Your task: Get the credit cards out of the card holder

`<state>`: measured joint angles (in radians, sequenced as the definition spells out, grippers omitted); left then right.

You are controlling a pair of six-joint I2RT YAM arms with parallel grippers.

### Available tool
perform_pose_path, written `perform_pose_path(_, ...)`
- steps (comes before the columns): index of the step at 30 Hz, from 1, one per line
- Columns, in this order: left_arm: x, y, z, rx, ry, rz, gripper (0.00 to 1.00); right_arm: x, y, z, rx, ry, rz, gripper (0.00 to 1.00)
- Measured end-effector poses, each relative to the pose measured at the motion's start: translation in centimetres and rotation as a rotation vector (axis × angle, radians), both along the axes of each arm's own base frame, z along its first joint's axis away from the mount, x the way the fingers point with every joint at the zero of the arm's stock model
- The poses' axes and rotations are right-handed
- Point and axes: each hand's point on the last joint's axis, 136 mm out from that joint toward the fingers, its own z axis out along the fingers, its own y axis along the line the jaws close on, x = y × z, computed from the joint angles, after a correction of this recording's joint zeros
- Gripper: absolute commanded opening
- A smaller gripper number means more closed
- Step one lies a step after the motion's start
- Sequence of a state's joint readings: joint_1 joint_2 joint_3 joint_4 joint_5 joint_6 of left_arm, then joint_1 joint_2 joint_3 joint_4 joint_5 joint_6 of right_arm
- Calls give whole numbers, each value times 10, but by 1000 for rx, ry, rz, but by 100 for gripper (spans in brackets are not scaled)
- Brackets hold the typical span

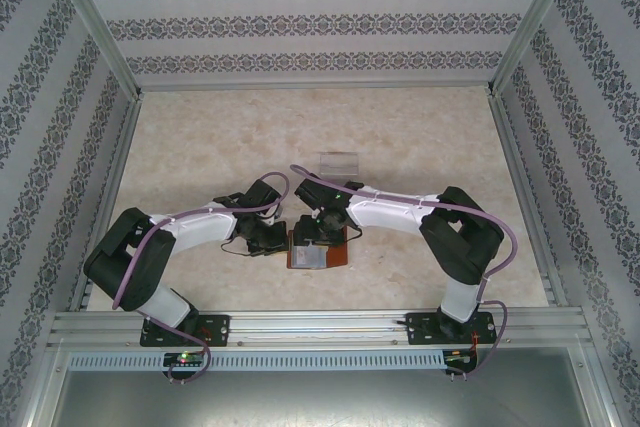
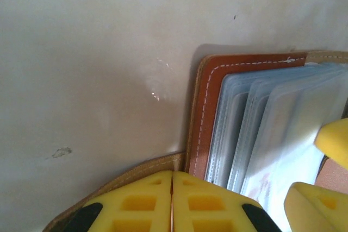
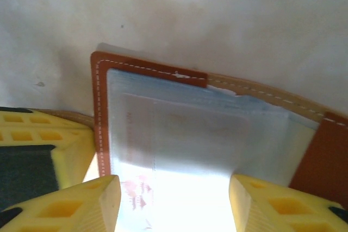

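We see the left claw point(image 2: 172, 182) shut tight. Its two yellow fingers point(image 2: 136, 205) meet in a hairline seam over the tan leather edge of the card holder point(image 2: 205, 112), pinching it at the wallet's left side. The right claw point(image 3: 175, 186) stands wide, with one blocky yellow finger on either side of the holder's fanned sleeves point(image 3: 217, 118); we cannot tell whether its tips press on them. Both sets of fingers are matt and moulded with square hollows.

Between the right claw's tips lie the credit cards point(image 3: 136, 188), pale and thin. One carries faint reddish print, seen through the sleeves and washed out by glare near the lens. The sleeves are clear, bluish, glossy plastic, stacked like pages. Around them runs the holder's reddish-brown leather cover, smooth, with rounded corners and a line of white stitching.

From above, we find the holder lying open and flat at the near middle of the worktop point(image 1: 200, 147), with both claws down on it. The worktop is a pale, mottled beige, like stone. A small clear tray point(image 1: 338, 161) sits farther back, apart from the holder. Patterned wallpaper panels point(image 1: 320, 22) wall in the scene.
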<state>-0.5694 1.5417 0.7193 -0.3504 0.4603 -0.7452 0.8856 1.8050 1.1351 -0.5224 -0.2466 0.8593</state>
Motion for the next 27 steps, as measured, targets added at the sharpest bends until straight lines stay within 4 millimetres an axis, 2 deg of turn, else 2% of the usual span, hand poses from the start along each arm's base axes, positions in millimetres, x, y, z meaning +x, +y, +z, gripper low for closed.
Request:
perform_pose_path(8,0,0,0,0,0,0,8,0,-12,-1,-77,-8,-1,63)
perform_pose_path(15,0,0,0,0,1,0,8,0,-23,-2,-131,-18,6,56)
perform_pose_path(23,0,0,0,0,0,0,8,-1,-36,0,-186,-33,20,23)
perform_pose_path(25,0,0,0,0,0,-1,8,-1,-40,4,-195,-48,26,18)
perform_pose_path(27,0,0,0,0,0,-1,8,-1,-43,6,-197,-58,31,16)
